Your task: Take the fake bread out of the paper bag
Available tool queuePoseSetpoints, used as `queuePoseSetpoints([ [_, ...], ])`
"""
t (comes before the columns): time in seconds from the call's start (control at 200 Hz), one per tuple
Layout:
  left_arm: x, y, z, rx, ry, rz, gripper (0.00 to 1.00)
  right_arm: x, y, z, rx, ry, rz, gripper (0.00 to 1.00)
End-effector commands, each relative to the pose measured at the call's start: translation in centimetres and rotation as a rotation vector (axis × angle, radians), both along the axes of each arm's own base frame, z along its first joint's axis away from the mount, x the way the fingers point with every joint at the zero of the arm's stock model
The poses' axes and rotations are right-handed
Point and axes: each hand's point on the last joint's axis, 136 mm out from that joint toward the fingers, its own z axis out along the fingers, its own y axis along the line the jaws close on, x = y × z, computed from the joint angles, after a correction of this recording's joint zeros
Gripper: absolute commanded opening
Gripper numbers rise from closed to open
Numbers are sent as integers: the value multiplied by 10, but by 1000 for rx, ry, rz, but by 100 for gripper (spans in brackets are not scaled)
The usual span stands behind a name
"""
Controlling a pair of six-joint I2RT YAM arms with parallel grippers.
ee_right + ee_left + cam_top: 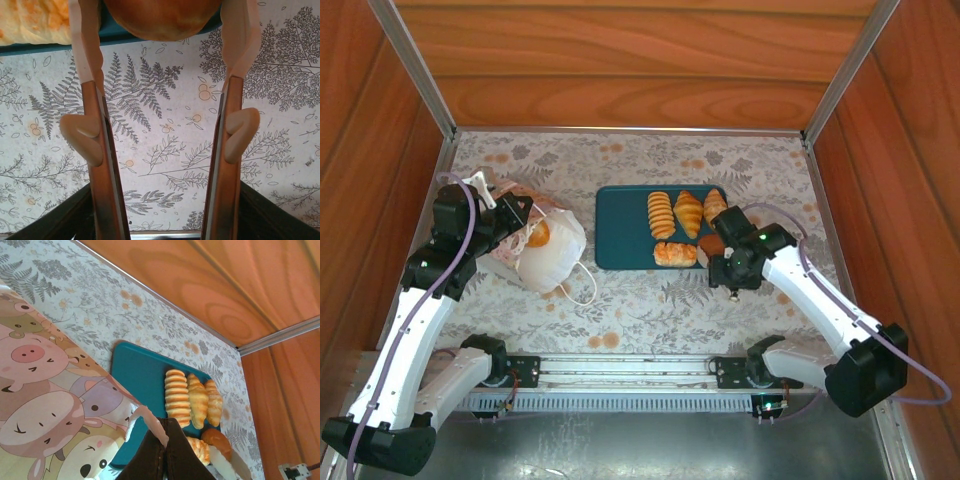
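The paper bag (552, 262) lies on its side at the left, its cartoon-animal side (45, 405) showing in the left wrist view. My left gripper (523, 216) (167, 429) is shut on the bag's rim near its mouth, where one orange piece of fake bread (538, 235) shows. A ridged roll (661, 214) (177, 395), two croissants (688, 212) (715, 204) and a flaky piece (675, 254) (30, 20) lie on the teal tray (620, 230). My right gripper (718, 252) (161, 15) is open, its fingers on either side of the round dark bun (710, 243) (160, 17) at the tray's front right corner.
White cord handles (585, 280) trail from the bag toward the front. Wooden walls (620, 100) close in the patterned tabletop (650, 300) on three sides. A metal rail (630, 370) with the arm bases runs along the near edge.
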Motion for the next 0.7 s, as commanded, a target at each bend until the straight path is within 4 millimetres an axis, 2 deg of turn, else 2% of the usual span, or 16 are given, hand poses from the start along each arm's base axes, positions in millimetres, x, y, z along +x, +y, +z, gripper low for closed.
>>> queuePoseSetpoints([
  [0.0, 1, 1, 3, -10, -19, 6, 0, -2, -8, 3, -17, -14, -24, 65],
  [0.235, -1, 1, 4, -12, -24, 4, 0, -2, -6, -3, -10, 10, -20, 61],
  [0.695, 0, 1, 4, -14, -23, 6, 0, 16, -2, -5, 3, -42, -17, 58],
])
